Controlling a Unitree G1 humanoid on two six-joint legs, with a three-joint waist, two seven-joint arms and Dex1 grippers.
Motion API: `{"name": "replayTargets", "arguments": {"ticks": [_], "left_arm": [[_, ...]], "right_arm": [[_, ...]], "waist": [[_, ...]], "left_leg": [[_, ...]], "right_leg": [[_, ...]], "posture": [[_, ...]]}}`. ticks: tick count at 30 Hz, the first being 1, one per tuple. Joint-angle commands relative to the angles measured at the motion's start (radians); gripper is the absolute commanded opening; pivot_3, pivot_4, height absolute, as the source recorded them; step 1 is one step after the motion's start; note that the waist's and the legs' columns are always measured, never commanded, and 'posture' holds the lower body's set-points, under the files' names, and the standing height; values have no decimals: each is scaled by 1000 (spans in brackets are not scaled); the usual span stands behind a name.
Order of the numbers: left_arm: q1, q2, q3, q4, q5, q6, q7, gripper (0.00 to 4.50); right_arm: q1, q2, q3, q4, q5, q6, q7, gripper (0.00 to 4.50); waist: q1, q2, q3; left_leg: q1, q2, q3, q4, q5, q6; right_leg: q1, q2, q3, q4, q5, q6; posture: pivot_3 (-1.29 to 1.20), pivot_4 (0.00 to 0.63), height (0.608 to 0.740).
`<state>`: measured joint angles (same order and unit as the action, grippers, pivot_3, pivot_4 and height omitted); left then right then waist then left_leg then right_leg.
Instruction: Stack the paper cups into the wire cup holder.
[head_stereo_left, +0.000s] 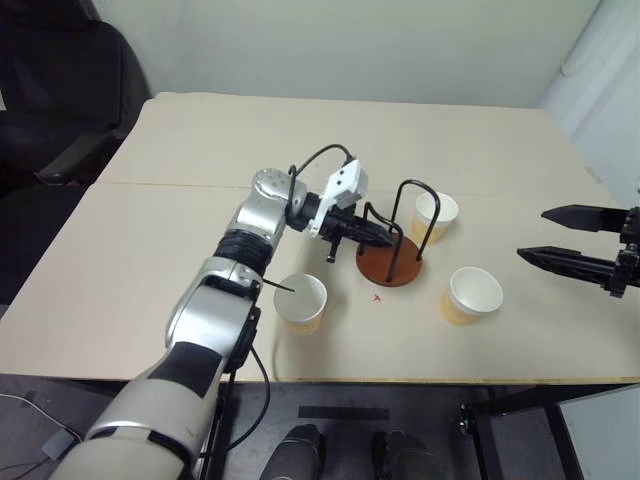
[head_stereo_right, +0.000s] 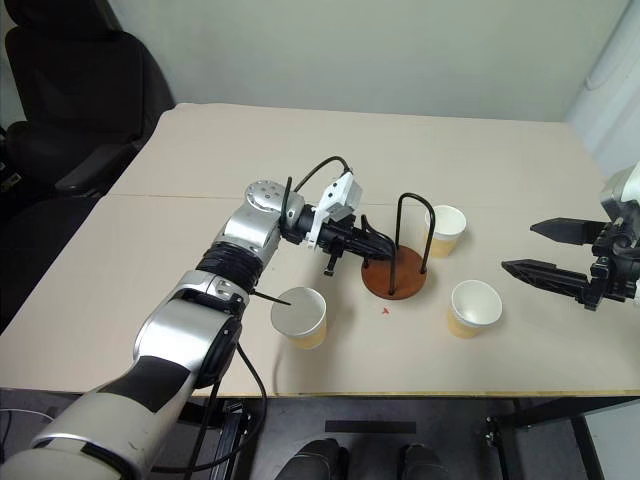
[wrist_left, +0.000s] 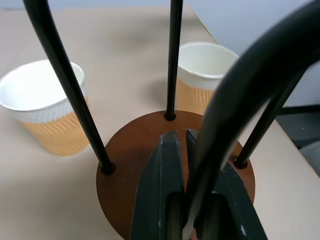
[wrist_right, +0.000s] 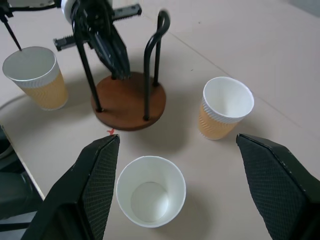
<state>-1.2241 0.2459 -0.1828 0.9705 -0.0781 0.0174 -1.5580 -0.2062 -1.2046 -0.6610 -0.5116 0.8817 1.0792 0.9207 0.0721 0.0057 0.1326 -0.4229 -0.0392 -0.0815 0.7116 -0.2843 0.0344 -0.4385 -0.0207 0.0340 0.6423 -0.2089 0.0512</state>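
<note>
The wire cup holder (head_stereo_left: 392, 266) is held up a little above mid-table, a brown disc with black wire loops and nothing in it. My left gripper (head_stereo_left: 393, 240) reaches in between the loops, shut, with one wire running between its fingers (wrist_left: 165, 180) and the tips down at the disc (wrist_left: 130, 165). Three paper cups stand upright on the table. One (head_stereo_left: 302, 301) is near the front edge beside my left forearm, one (head_stereo_left: 474, 294) is right of the holder, and one (head_stereo_left: 436, 215) is just behind it. My right gripper (head_stereo_left: 532, 233) hovers open at the right, empty, above the right cup (wrist_right: 151, 193).
The beige table (head_stereo_left: 200, 160) has a seam across its middle and a small red mark (head_stereo_left: 377, 297) in front of the holder. A black chair (head_stereo_left: 60, 90) stands past the far left corner. The front edge runs close to the near cup.
</note>
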Motion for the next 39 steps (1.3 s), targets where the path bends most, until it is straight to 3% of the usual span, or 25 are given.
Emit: {"name": "replayTargets", "arguments": {"ticks": [1,15,19,28,39], "left_arm": [[2,-5,-4,2,2,-28,-31,72],[70,5,-49,-10,9,-75,-56,72],[80,8,-62,-26,16,-92,-56,1171],[81,11,-57,-21,16,-113,-47,4452],[74,25,-52,-11,21,-133,-34,4452]], "right_arm": [[0,-12,-56,-25,17,5,-10,3781],[-11,-10,-31,-17,9,-14,-16,3781],[-16,-10,-23,-14,9,-20,-17,3781],[-21,-11,-10,-9,6,-29,-18,3781],[-35,-10,15,0,8,-40,-24,3781]], "waist": [[0,0,0],[0,0,0],[0,0,0],[0,0,0],[0,0,0]], "left_leg": [[0,0,0,0,0,0],[0,0,1,3,-1,2],[0,0,2,3,-1,3],[0,0,2,3,-1,3],[0,0,2,3,-2,3]], "right_leg": [[0,0,0,0,0,0],[0,0,1,1,-1,1],[0,0,1,1,-1,1],[0,0,1,2,-1,1],[0,0,1,2,-1,1]], "posture": [[0,150,740],[0,150,740],[0,150,740],[0,150,740],[0,150,740]]}}
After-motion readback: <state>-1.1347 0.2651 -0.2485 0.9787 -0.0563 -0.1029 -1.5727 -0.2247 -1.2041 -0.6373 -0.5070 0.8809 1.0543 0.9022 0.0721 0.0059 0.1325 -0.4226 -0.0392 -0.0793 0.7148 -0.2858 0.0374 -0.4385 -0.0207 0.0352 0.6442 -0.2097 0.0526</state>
